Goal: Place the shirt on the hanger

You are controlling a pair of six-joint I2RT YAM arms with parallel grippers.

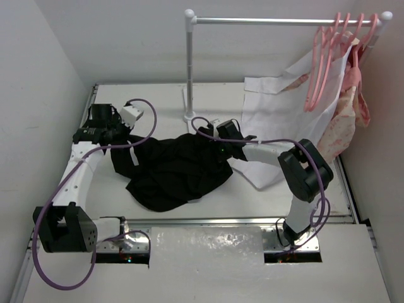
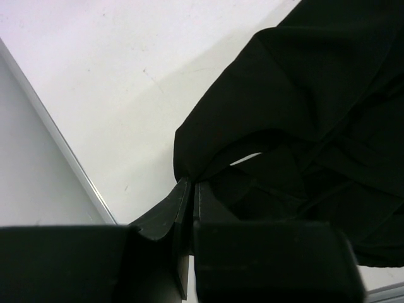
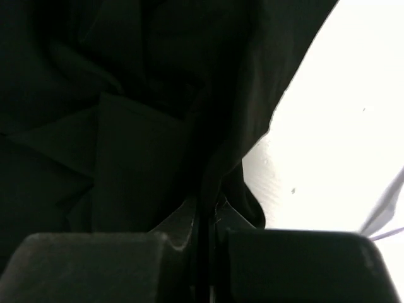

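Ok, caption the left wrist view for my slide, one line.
Left fingers pinched shut on an edge of the black shirt, white table alongside.

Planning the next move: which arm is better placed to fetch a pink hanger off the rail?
Right, probably. The hangers hang at the rail's right end, nearer the right gripper; the left gripper pinches the shirt at its far left. Both hold fabric.
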